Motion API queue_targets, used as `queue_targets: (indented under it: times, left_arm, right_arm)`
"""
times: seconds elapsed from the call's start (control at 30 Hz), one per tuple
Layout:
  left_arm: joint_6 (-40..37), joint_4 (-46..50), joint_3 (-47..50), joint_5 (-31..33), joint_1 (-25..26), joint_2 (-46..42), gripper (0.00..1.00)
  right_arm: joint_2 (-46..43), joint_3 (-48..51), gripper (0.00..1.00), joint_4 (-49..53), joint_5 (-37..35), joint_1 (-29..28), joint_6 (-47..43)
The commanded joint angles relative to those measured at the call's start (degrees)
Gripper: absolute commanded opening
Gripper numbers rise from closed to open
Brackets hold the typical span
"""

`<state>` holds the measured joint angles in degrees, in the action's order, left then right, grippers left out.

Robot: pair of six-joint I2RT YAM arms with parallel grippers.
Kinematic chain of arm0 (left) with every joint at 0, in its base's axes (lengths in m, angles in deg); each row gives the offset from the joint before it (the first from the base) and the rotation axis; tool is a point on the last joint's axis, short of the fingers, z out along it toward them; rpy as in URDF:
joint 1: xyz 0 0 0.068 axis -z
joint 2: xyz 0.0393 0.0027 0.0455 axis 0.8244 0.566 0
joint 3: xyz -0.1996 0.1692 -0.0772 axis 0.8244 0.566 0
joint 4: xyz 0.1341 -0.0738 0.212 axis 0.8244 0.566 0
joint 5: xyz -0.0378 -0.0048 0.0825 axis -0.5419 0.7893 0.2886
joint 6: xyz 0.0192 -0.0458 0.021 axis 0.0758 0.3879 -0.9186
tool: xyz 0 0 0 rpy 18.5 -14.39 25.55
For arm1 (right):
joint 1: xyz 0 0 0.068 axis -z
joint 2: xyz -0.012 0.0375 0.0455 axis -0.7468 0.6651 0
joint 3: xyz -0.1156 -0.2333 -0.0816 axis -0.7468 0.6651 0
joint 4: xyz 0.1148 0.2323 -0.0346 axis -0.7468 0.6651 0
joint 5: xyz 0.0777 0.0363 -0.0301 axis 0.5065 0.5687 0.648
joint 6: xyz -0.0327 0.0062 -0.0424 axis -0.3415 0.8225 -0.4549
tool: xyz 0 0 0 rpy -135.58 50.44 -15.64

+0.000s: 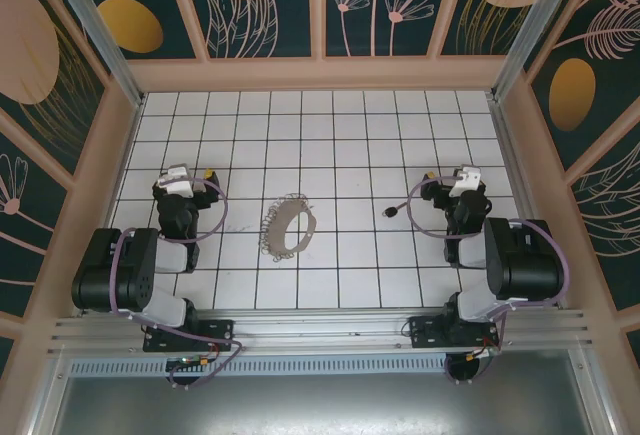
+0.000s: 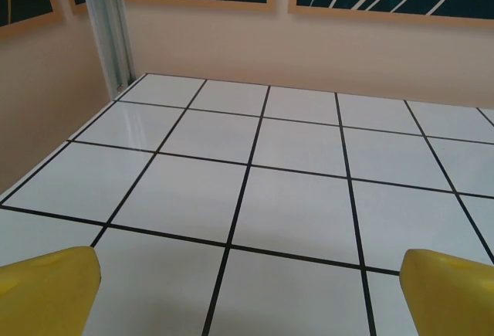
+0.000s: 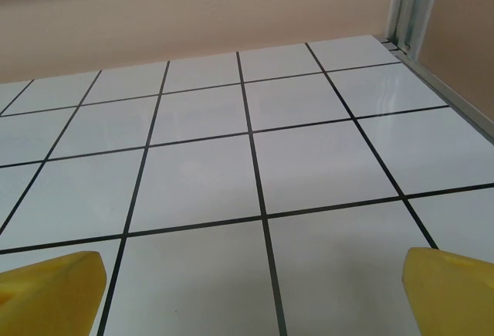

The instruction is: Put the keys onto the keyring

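White tile w/ black grid lines makes up the table [image 1: 340,145], the biggest thing you have in view. Teal panels [image 1: 260,5] w/ leaf and flower prints, framed in peach, wall it in at the back and on both sides. Metal posts [image 1: 95,25] run up the back corners.

L arm [image 1: 120,270] is black and sits folded over its base at bottom-left in the top cam. R arm [image 1: 520,255] mirrors it at bottom-right. Purple cables [image 1: 215,220] loop off each wrist.

L gripper [image 1: 190,183] hangs over the left part of the table, pointing toward the back wall. On its wrist cam you see the yellow L fingers [image 2: 50,290] at the two bottom corners, spread wide, w/ only tile between them.

R gripper [image 1: 462,183] hangs over the right part, also aimed at the back wall. The yellow R fingers [image 3: 50,286] sit at the bottom corners of that wrist cam, likewise wide apart over plain tile.

Keyring [image 1: 270,232] lies flat near table centre, approx. midway between the arms but a bit nearer the L side. It's a thin, floppy silvery loop fringed w/ tiny rings, and it is well apart from both grippers.

Key [image 1: 391,211], w/ a black head and a short thin blade, lies on the tile between keyring and R gripper. It is nearer the R gripper, just beside its cable loop, and touches neither the ring nor the fingers.
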<state>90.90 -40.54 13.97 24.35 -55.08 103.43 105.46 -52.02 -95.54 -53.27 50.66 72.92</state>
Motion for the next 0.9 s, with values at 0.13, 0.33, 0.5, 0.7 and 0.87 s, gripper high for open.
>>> queue_targets:
  times: [0.13,0.33,0.5,0.7,0.87]
  left_arm:
    - [-0.9,-2.6,-1.1,0.3,0.4,0.7,0.99]
    - [-0.8,-2.3,-1.3,0.2,0.4,0.8,0.99]
    - [-0.8,-1.9,-1.7,0.1,0.4,0.9,0.99]
    - [-0.9,-2.5,-1.2,0.1,0.4,0.6,0.99]
    - [-1.5,1.7,-2.6,-0.9,0.4,-1.4,0.97]
  right_arm:
    - [0.8,-1.2,0.99,-3.4,0.4,-0.4,1.3]
    - [0.8,-1.2,0.99,-3.4,0.5,-0.4,1.3]
    - [0.8,-1.4,0.99,-3.2,0.9,-0.2,1.5]
    - [0.7,-1.2,0.99,-3.3,1.2,-0.1,1.5]
    - [-1.1,-1.2,0.99,-1.9,-0.6,-0.3,2.2]
